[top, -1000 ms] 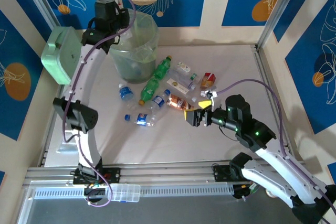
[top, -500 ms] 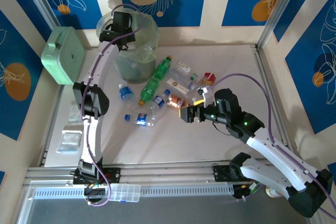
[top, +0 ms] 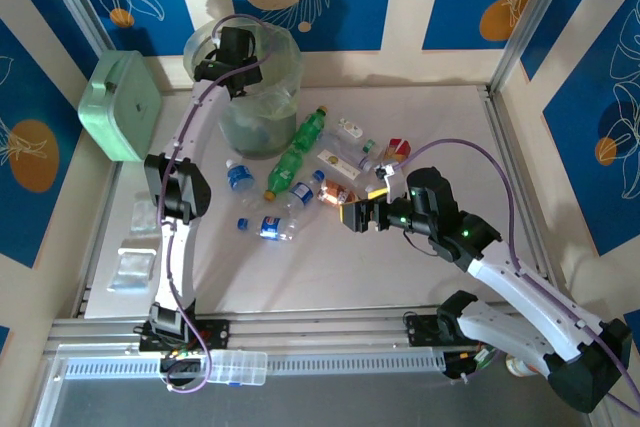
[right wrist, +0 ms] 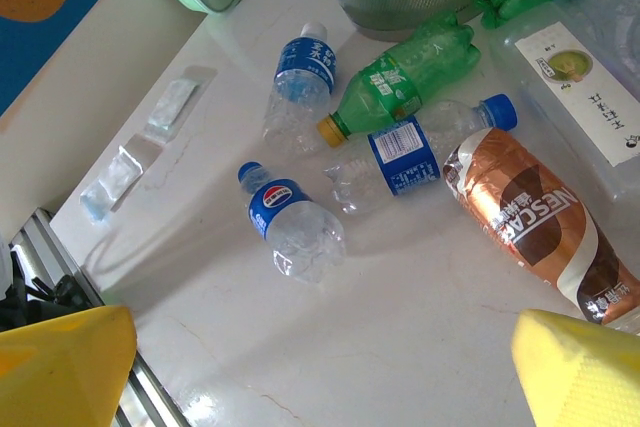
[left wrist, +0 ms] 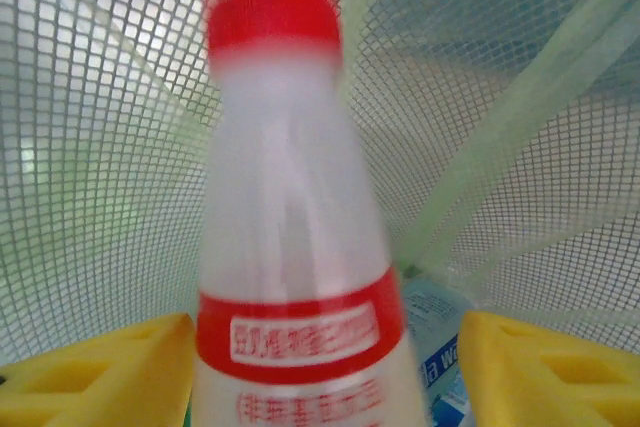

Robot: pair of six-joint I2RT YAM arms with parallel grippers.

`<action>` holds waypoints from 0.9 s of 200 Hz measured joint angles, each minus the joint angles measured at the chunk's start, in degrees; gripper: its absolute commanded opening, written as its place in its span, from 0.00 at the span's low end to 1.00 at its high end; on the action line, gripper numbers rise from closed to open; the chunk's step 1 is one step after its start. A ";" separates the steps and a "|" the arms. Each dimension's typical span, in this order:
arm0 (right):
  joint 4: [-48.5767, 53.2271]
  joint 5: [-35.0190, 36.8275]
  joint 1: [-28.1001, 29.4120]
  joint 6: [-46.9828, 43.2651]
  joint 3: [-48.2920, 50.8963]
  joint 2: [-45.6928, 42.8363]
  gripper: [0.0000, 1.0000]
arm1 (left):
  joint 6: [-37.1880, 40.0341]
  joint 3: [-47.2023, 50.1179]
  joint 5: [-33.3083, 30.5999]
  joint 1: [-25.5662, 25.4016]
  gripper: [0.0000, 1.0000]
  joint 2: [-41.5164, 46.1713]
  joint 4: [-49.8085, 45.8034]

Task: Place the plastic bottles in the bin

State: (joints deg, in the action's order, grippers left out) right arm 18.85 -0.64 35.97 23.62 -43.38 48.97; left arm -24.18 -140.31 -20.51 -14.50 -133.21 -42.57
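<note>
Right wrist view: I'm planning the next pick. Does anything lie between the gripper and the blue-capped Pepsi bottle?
Nothing visible does: only bare table lies between the Pepsi bottle and the open right gripper.

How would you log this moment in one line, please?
left fingers open, red-capped bottle between them, inside bin | right fingers open near brown bottle | other bottles on table

Brown bottle [right wrist: 540, 222]: "NESCAFE" in white capitals along its sleeve. Small clear bottle [right wrist: 290, 222]: Pepsi globe on its blue label. Blue-labelled bottle [right wrist: 305, 72]: white Chinese characters. Red-capped bottle [left wrist: 295, 247]: Chinese characters on the red band, blurred. White label [right wrist: 585, 82]: print too small to read.
</note>
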 measured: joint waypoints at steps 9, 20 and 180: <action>-0.02 -0.02 0.00 0.00 0.00 0.00 0.97 | -0.15 0.00 -0.20 0.02 0.79 0.00 0.07; 0.00 -0.02 0.00 0.00 -0.02 0.00 0.97 | 0.04 0.00 -0.42 0.02 0.80 0.00 0.09; 5.16 2.45 2.71 0.00 -4.96 -4.61 0.93 | 2.89 20.22 5.22 -3.39 0.70 32.39 8.39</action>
State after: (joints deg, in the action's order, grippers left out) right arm 24.01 1.80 38.68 23.62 -48.34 44.36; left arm -21.30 -120.09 -15.29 -17.89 -100.82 -34.17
